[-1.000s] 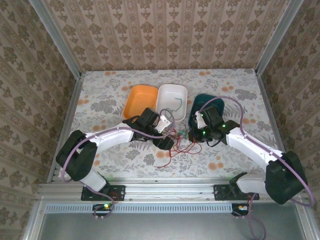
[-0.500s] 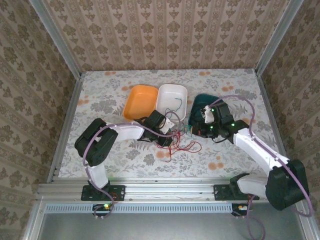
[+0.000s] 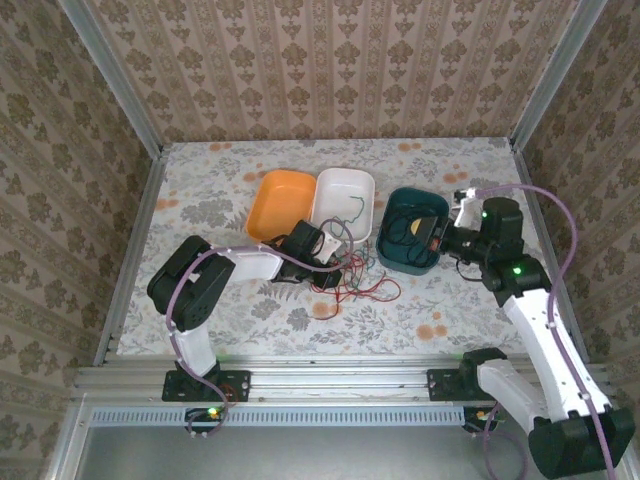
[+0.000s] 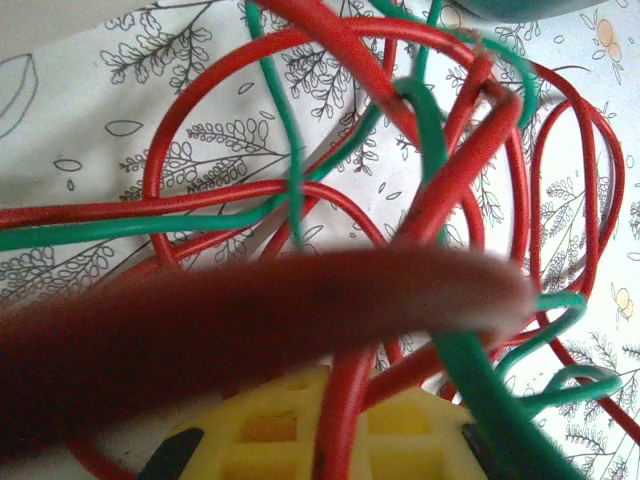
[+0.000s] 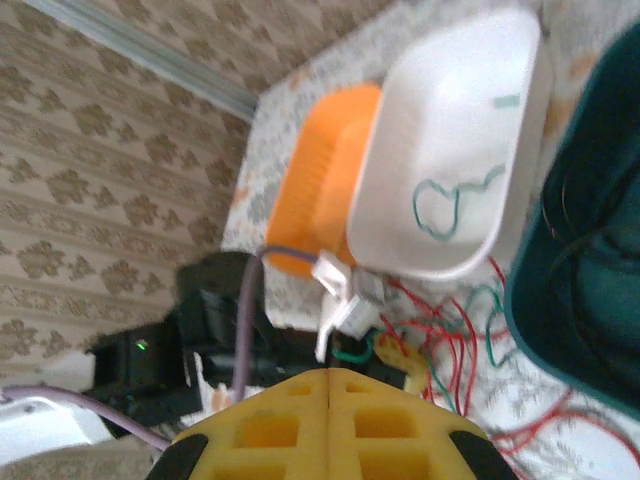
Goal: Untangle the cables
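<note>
A tangle of red and green cables lies on the table in front of the white and teal bins. My left gripper sits in its left side. In the left wrist view, its yellow pads are closed on a red cable, with red and green loops spread beyond. A blurred red strand crosses close to the lens. My right gripper is over the right part of the teal bin. Its pads are pressed together with nothing between them. A black cable lies in the teal bin.
Three bins stand in a row at mid-table: orange bin, white bin holding a loose green cable, and teal bin. Patterned walls and metal rails enclose the table. There is open tabletop at the left and along the near edge.
My right arm has swung right, away from the tangle but is still over the right part of the teal bin, where the black cable now shows. The left gripper has stayed in the tangle.
</note>
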